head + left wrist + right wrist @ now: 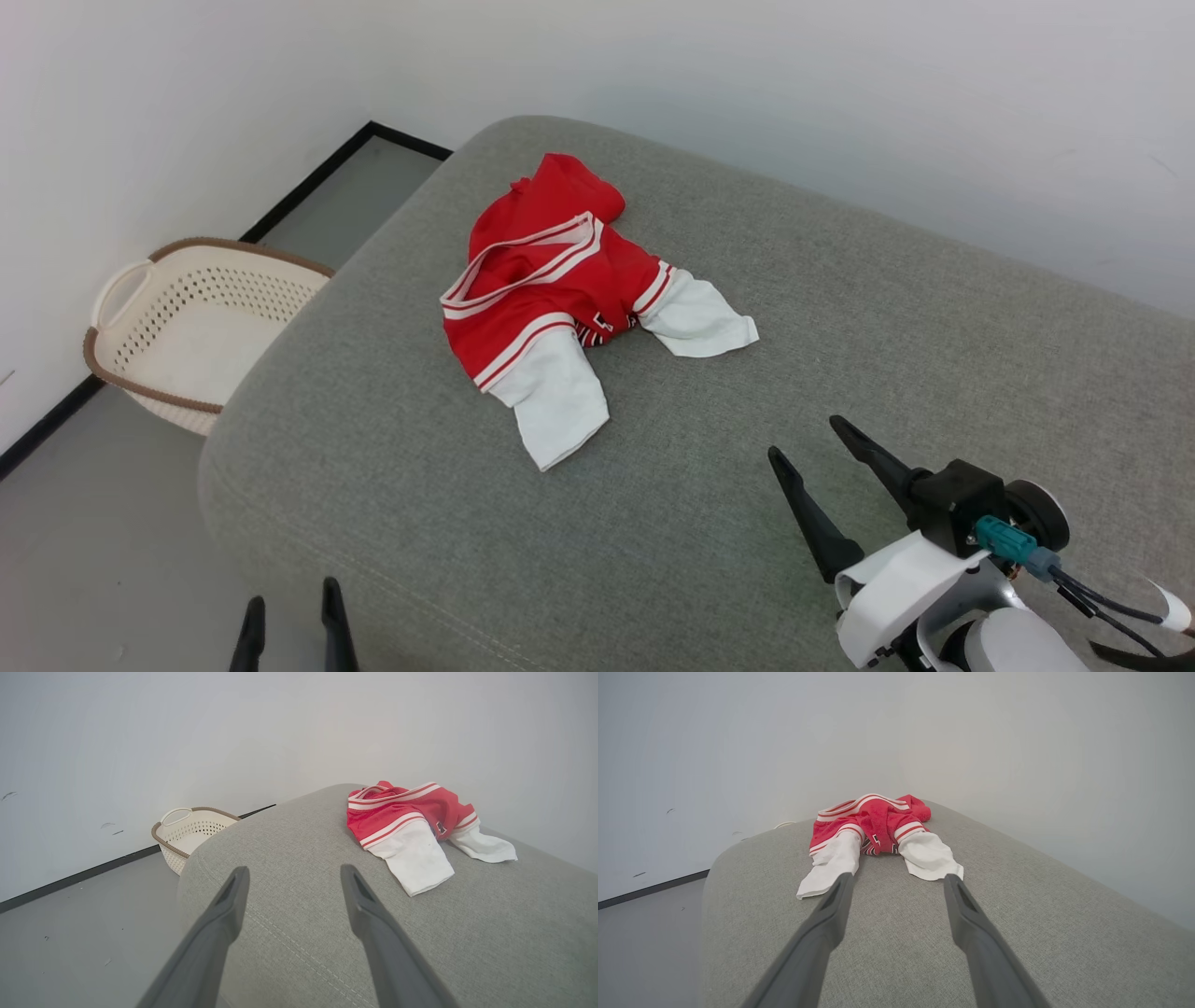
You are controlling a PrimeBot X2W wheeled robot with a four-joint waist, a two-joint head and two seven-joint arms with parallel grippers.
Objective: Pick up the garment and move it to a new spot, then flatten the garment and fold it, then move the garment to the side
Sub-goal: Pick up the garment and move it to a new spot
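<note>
One garment (551, 280), crumpled, toward the far left end of the grey cushion (887, 308). The red body is bunched toward the wall. Two white sleeves splay toward us, and the near sleeve (557, 411) reaches closest. We read the long axis as running from the bunched red end down to that sleeve, roughly away from us with a slight slant.

From the right gripper (803, 437) the heap lies ahead and to the left, apart from the fingertips. In the right wrist view it sits almost dead ahead, with a sleeve end lined up beyond each finger. The jaws are spread wide with nothing between them.

The left gripper (291, 592) hangs at the cushion's near left edge, also spread wide and empty. In its wrist view the shirt lies ahead and off to the right.

We judge the right arm nearer and better aimed: a straight advance along its fingers would meet the sleeve ends first. A basket (187, 317) stands on the floor off the cushion's left side, away from that line.
</note>
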